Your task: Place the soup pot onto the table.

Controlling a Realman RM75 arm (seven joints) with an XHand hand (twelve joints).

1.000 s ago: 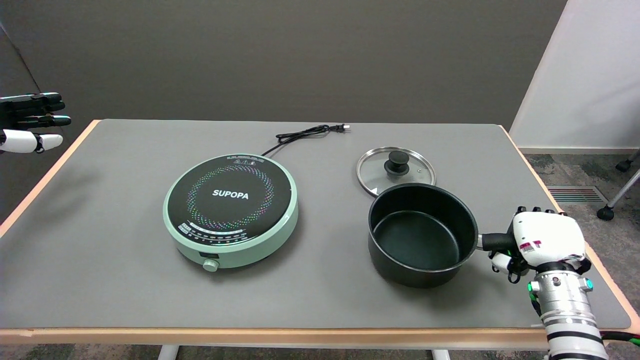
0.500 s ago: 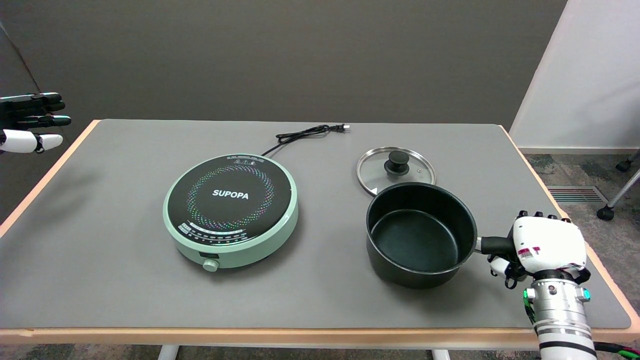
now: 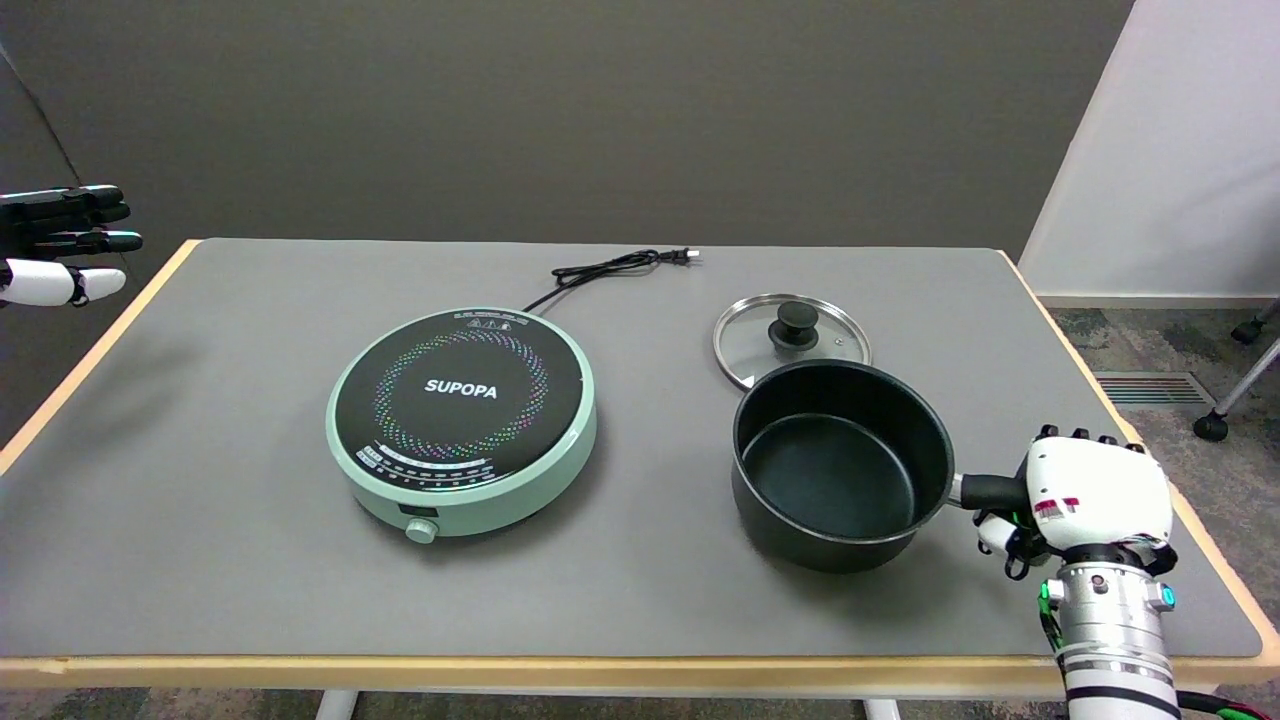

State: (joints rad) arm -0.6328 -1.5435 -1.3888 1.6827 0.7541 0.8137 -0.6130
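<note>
The right hand (image 3: 1085, 490) is reaching in over the near right corner of the table (image 3: 200, 560), its white back turned up toward the camera and its fingers wrapping down around the black handle (image 3: 990, 490) of the soup pot (image 3: 840, 465); the hand is clamped on that handle, with the dark fingertips showing along the far edge of the hand and a white thumb tip curling under the handle on the near side. The pot is sitting just to the left of the hand, open and empty, its dark inside facing up, and its base is lying against the grey table surface with a narrow shadow beneath its near edge; whether it is bearing its full weight there or is hanging a hair above cannot be told. Just beyond the pot, farther from the hand, a glass lid (image 3: 792, 341) with a black knob is lying flat, its near rim hidden behind the pot's far wall. Well to the left of the hand, past the pot, a mint-green induction cooker (image 3: 461, 420) marked SUPOPA is standing with nothing on it. Its black power cord (image 3: 610, 268) is trailing away toward the far side of the table, the plug lying loose. The hand's silver wrist is coming up from the table's near edge.
</note>
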